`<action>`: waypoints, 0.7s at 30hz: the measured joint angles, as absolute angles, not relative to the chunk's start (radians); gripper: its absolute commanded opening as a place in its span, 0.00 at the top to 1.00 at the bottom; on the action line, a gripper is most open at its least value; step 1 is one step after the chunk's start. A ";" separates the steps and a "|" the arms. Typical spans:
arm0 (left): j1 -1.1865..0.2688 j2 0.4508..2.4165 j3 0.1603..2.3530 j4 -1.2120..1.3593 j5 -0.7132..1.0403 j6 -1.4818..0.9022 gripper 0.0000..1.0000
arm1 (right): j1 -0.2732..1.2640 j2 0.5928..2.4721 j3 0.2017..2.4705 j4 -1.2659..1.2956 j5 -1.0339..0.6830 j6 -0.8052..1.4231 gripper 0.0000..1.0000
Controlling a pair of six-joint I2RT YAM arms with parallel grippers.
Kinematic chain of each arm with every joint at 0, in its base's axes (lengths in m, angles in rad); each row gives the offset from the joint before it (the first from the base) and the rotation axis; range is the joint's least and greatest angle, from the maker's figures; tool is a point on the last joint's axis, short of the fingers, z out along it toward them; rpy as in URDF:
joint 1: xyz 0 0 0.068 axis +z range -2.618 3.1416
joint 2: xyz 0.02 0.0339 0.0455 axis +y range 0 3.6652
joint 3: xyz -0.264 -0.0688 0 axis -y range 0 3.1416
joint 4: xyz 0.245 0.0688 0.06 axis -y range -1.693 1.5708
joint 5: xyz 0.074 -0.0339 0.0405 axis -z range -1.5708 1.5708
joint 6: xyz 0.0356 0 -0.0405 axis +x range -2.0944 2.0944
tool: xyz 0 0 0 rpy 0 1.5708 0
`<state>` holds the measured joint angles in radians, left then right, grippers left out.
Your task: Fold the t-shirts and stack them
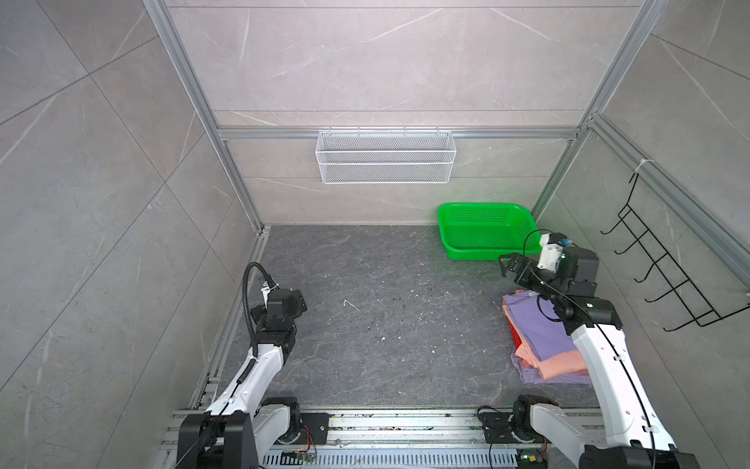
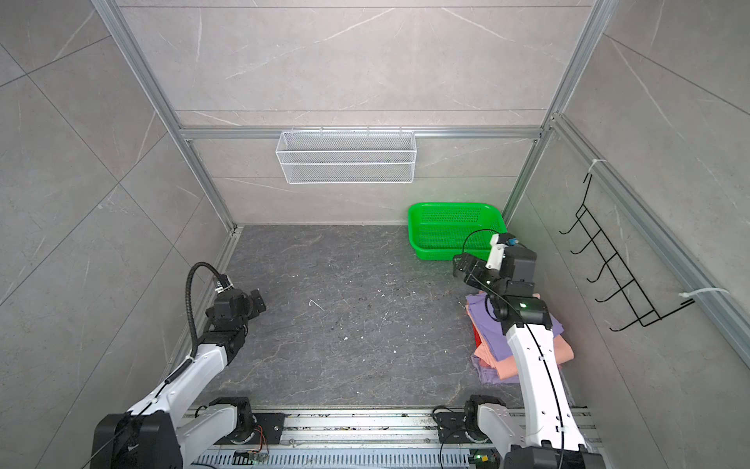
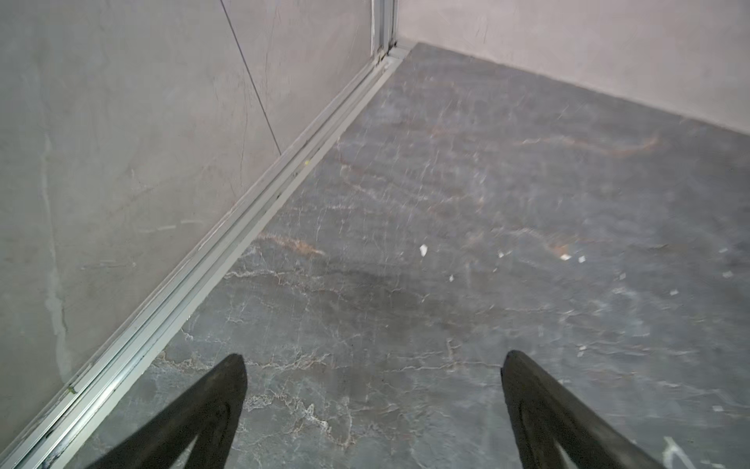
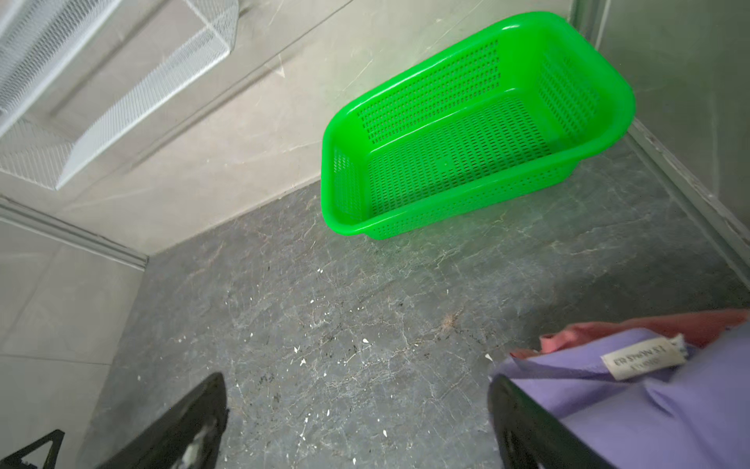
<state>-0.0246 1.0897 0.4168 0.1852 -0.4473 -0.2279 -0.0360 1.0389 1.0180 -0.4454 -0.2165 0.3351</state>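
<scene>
The t-shirts lie folded in one stack by the right wall. A lavender tee is on top, a salmon pink one under it, and lavender cloth shows at the bottom. In the right wrist view the top lavender tee shows a white neck label, with salmon cloth behind. My right gripper hangs open just past the stack's far end, holding nothing. The right arm hides part of the stack. My left gripper is open over bare floor at the left.
An empty green mesh basket stands in the far right corner. A white wire basket hangs on the back wall. A black wire hook rack is on the right wall. An aluminium rail runs along the left wall.
</scene>
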 measured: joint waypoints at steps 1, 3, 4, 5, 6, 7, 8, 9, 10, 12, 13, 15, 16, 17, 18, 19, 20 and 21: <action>-0.019 1.119 0.385 0.250 -0.444 -0.212 0.00 | 0.020 1.050 1.000 -0.426 -0.170 0.323 0.00; -0.006 1.190 0.324 0.384 -0.435 -0.189 0.00 | 0.129 1.076 0.957 -0.378 -0.078 0.299 0.00; -0.001 1.226 0.302 0.440 -0.432 -0.179 0.00 | 0.190 1.096 0.932 -0.351 -0.024 0.285 0.00; 0.001 1.257 0.289 0.483 -0.428 -0.171 0.00 | 0.234 1.114 0.914 -0.328 0.022 0.273 0.00; 0.005 1.290 0.280 0.527 -0.417 -0.160 0.00 | 0.279 1.136 0.894 -0.299 0.076 0.260 0.00; 0.006 1.314 0.278 0.561 -0.409 -0.150 0.00 | 0.312 1.157 0.878 -0.270 0.127 0.249 0.00; 0.006 1.332 0.278 0.596 -0.404 -0.143 0.00 | 0.336 1.174 0.862 -0.240 0.173 0.239 0.00; 0.006 1.353 0.278 0.642 -0.391 -0.135 0.00 | 0.352 1.189 0.841 -0.199 0.220 0.228 0.00; 0.007 1.371 0.279 0.683 -0.383 -0.126 0.00 | 0.359 1.198 0.818 -0.160 0.257 0.218 0.00; 0.007 1.407 0.292 0.716 -0.352 -0.109 0.00 | 0.363 1.205 0.748 -0.057 0.337 0.191 0.00; 0.007 1.417 0.297 0.723 -0.338 -0.103 0.00 | 0.363 1.205 0.714 -0.011 0.369 0.178 0.00; 0.007 1.454 0.317 0.754 -0.308 -0.088 0.00 | 0.363 1.207 0.639 0.095 0.432 0.136 0.00; 0.007 1.481 0.321 0.792 -0.300 -0.079 0.00 | 0.363 1.215 0.607 0.147 0.458 0.112 0.00; 0.007 1.497 0.326 0.798 -0.286 -0.075 0.00 | 0.363 1.226 0.588 0.185 0.476 0.094 0.00; 0.007 1.501 0.327 0.795 -0.281 -0.073 0.00 | 0.363 1.240 0.578 0.216 0.489 0.080 0.00; 0.007 1.502 0.326 0.799 -0.278 -0.071 0.00 | 0.362 1.265 0.573 0.250 0.501 0.064 0.00; 0.007 1.505 0.326 0.810 -0.275 -0.068 0.00 | 0.363 1.288 0.570 0.288 0.508 0.052 0.00; 0.007 1.505 0.327 0.812 -0.271 -0.067 0.00 | 0.363 1.311 0.568 0.321 0.513 0.042 0.00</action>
